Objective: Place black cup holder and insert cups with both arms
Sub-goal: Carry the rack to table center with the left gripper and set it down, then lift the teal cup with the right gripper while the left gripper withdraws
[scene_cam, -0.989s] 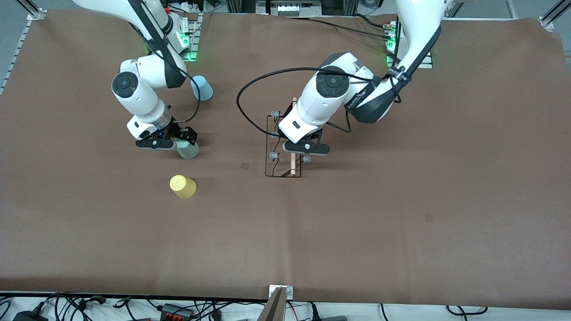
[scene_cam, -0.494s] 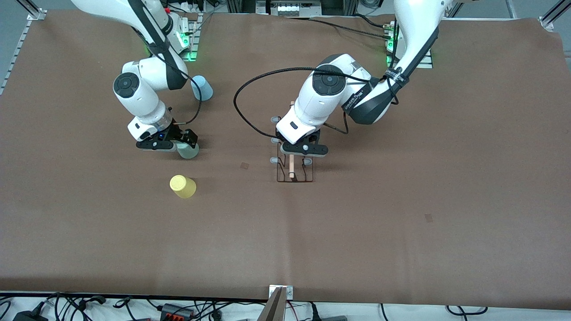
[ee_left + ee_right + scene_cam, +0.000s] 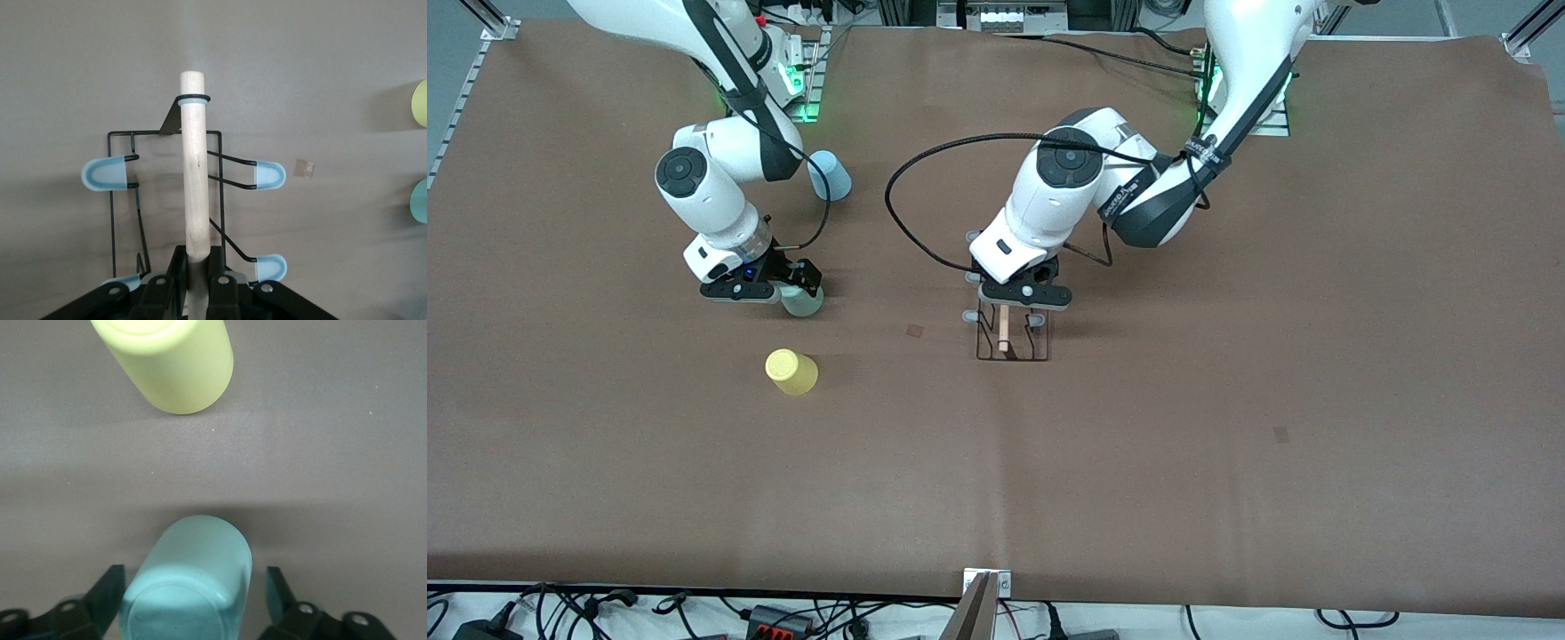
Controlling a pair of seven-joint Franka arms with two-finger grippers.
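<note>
I am watching the left gripper (image 3: 1021, 302) holding the black cup holder (image 3: 1014, 342) near the middle of the table (image 3: 1227, 427). Its fingers are clamping the light wooden rod handle (image 3: 193, 173) at one end, and in the left wrist view the rod is running straight out from between the closed fingers, with a black wire ring circling it near its free end. The wire frame is spreading out under the rod, and grey-blue-tipped pegs (image 3: 105, 173) are sticking out to either side of it. In the front view the rack's base is sitting just nearer the camera than the gripper, looking upright on the brown surface, though I cannot tell whether it is fully resting there.

The right gripper (image 3: 787, 289) is sitting low toward the right arm's end of the table, with its fingers spread to either side of the pale mint green cup (image 3: 802, 302). In the right wrist view that cup (image 3: 190, 580) is standing between the two open fingers (image 3: 107, 590) with gaps on both sides, so nothing is being squeezed. The yellow cup (image 3: 791, 372) is standing upside down nearer the front camera than this gripper, apart from the green one. The light blue cup (image 3: 830, 175) is standing farther from the camera, close beside the right arm's elbow.
</note>
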